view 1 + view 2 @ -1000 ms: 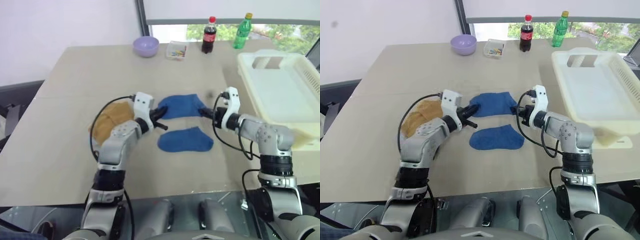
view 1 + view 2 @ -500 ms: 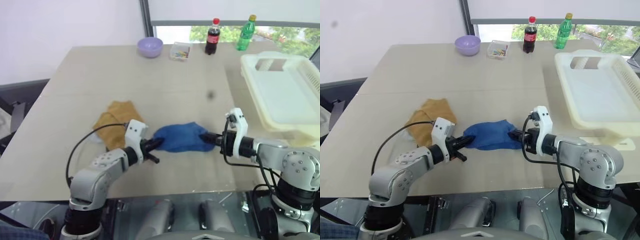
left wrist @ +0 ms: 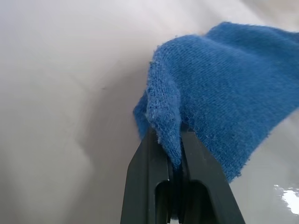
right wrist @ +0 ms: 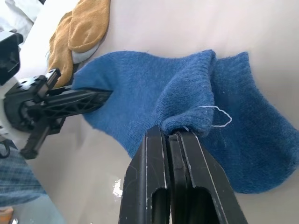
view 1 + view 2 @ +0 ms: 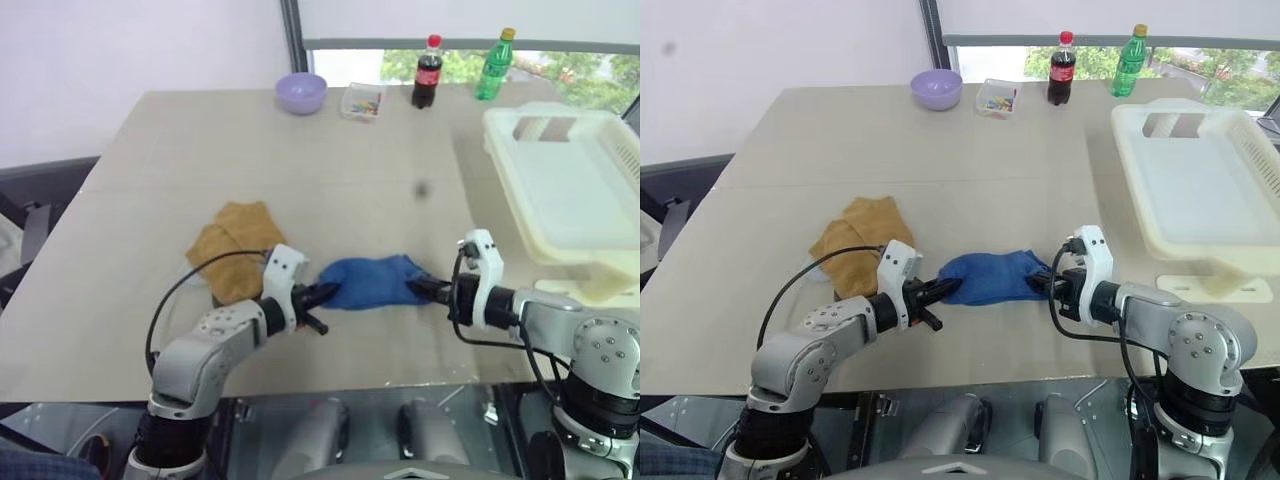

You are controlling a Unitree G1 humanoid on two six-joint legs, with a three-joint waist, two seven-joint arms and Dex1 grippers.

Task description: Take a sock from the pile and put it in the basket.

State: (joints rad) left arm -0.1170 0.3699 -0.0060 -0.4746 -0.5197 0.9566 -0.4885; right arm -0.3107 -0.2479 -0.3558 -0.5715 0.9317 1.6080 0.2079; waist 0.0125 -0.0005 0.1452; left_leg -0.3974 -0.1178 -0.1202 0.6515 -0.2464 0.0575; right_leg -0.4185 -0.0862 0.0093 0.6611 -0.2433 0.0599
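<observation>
Royal-blue knitted sock (image 5: pixel 985 277) hangs stretched between the two grippers, near the front edge of the beige table (image 5: pixel 940 150). In the right wrist view a second blue layer lies under or beside the pinched one; cannot tell whether it is one folded sock or two.

Left gripper (image 5: pixel 943 292): black fingers (image 3: pixel 154 177) pressed together on a fold at the sock's left end. Right gripper (image 5: pixel 1038 285): fingers (image 4: pixel 161 172) clamped on a bunched ridge at its right end, a loose white thread beside the pinch.

Progress, judged: pick is made, delivery not yet. Cream-white slotted plastic basket (image 5: pixel 1170 215) sits well apart at the far right, with nothing inside that I can see. Left to do: carry the sock right and release over it.

Rest of the pile: mustard-tan socks (image 5: pixel 855 245), flat and overlapping, just left of the left gripper.

Materials: sock is soft ribbed knit, limp, creases under grip. Basket is rigid, smooth, rounded rim. Table is matte and smooth.
</observation>
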